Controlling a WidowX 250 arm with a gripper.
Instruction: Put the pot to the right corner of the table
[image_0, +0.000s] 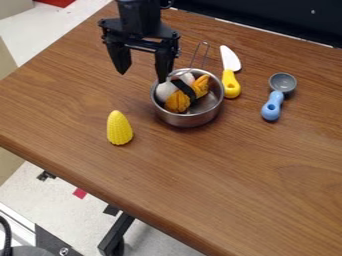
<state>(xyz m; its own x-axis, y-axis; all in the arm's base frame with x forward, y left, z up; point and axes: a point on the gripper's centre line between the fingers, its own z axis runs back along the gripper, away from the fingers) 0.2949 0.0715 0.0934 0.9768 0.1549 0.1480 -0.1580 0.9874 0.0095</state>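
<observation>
The end effector (141, 77) hangs above the surface (234, 170), its two fingers spread apart. One fingertip is at the upper-left rim of the metal pot (190, 119); whether it touches cannot be told. The pot stands upright near the middle of the surface, with a white and orange toy food piece with a black band (179, 99) inside and its wire handle (206, 51) pointing up the view. Just right of it lies a yellow-handled knife (230, 80), then a blue-handled scoop (272, 106). The yellow corn (119, 129) is at the pot's lower left, apart from it.
</observation>
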